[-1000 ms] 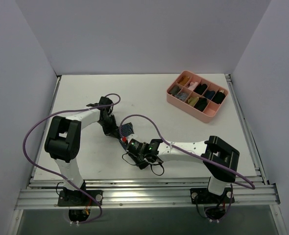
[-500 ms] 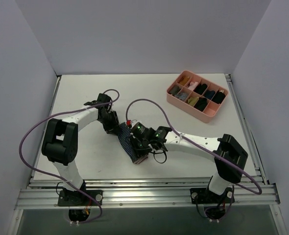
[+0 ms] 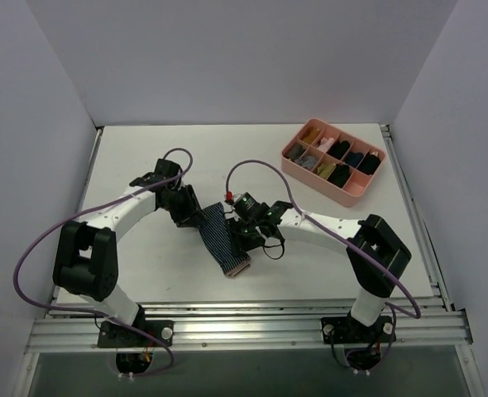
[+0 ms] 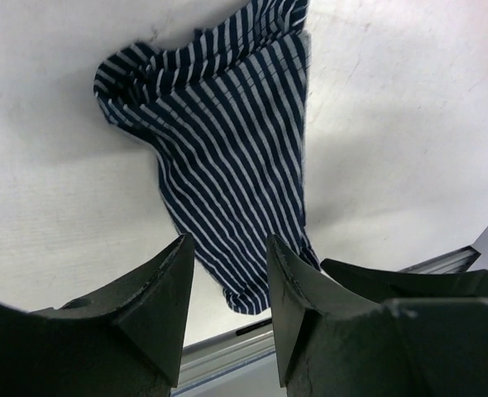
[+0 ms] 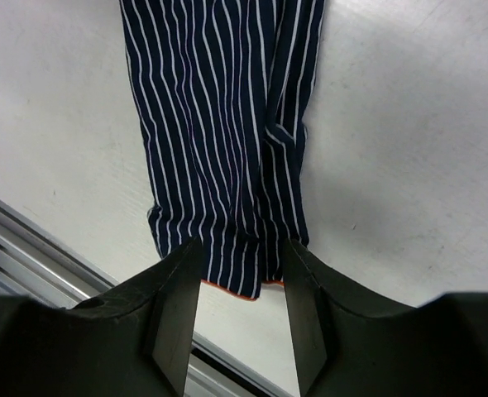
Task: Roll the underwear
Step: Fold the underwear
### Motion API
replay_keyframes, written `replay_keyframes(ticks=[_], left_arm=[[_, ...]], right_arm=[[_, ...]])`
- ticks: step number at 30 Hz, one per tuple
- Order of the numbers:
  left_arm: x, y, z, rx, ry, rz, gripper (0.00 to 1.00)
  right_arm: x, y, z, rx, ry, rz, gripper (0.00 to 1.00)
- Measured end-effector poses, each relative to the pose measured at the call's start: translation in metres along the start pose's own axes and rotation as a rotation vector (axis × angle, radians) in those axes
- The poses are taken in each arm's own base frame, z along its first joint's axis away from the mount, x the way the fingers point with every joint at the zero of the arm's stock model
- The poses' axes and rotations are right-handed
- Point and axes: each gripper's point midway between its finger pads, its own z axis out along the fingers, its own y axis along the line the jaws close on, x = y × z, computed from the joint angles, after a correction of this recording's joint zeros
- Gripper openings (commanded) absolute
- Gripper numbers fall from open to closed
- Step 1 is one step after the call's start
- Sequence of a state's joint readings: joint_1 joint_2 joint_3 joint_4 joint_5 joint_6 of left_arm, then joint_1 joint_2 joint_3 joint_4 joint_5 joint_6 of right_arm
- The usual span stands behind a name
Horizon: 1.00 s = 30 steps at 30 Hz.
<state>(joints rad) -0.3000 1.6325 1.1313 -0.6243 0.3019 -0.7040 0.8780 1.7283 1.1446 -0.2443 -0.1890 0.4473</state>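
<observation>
Lying flat on the white table (image 3: 310,273), the underwear (image 3: 222,240) is drawn out into a long narrow strip that runs slantwise between the two arms, its pinkish-red waistband end toward the near edge. The left gripper (image 3: 196,219) sits at the strip's far end, just beside the cloth. In its wrist view the left gripper (image 4: 229,241) has its jaws partly apart, with the striped cloth (image 4: 227,149) showing through the gap and nothing pinched between them. The right gripper (image 3: 244,241) hovers over the strip's right side. Its wrist view shows the right gripper (image 5: 242,244) about as far apart, framing the waistband end (image 5: 244,288) without clamping it. The pink divided tray (image 3: 318,184) stands well apart at the far right.
</observation>
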Motion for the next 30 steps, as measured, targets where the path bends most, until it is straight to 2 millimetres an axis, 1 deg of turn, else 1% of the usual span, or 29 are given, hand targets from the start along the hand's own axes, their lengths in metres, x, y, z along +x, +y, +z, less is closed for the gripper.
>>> replay_keyframes(ticks=[4,6,8,9,10,11,13,17,20,23,28,30], left_arm=[[0.02,0.018,0.008,-0.031,0.045,-0.037,0.48],[0.03,0.027,0.01,-0.048,0.067,-0.052,0.49],[0.036,0.031,0.01,-0.053,0.075,-0.063,0.49],[0.037,0.031,0.008,-0.051,0.074,-0.066,0.49],[0.038,0.031,0.006,-0.048,0.07,-0.07,0.49],[0.039,0.031,0.005,-0.043,0.067,-0.071,0.49],[0.041,0.03,0.002,-0.034,0.06,-0.074,0.49],[0.046,0.033,0.0,-0.031,0.059,-0.083,0.5],[0.045,0.034,0.003,-0.032,0.059,-0.082,0.5],[0.04,0.036,0.011,-0.048,0.072,-0.08,0.5],[0.022,0.039,0.031,-0.076,0.087,-0.073,0.49],[0.013,0.039,0.039,-0.082,0.086,-0.073,0.47]], right_arm=[[0.02,-0.005,0.01,-0.015,0.036,0.003,0.38],[0.036,-0.012,0.014,-0.008,0.068,0.007,0.36],[0.046,-0.017,0.017,-0.004,0.091,0.011,0.29],[0.049,-0.016,0.018,-0.011,0.093,0.014,0.26],[0.048,-0.015,0.019,-0.018,0.089,0.015,0.19],[0.047,-0.014,0.019,-0.024,0.082,0.014,0.17],[0.045,-0.012,0.02,-0.037,0.071,0.023,0.14],[0.046,-0.006,0.022,-0.079,0.052,0.042,0.13],[0.048,-0.004,0.022,-0.101,0.041,0.049,0.13],[0.052,-0.004,0.021,-0.117,0.033,0.049,0.15],[0.065,-0.006,0.015,-0.132,0.037,0.066,0.19],[0.068,-0.007,0.013,-0.134,0.037,0.076,0.2]])
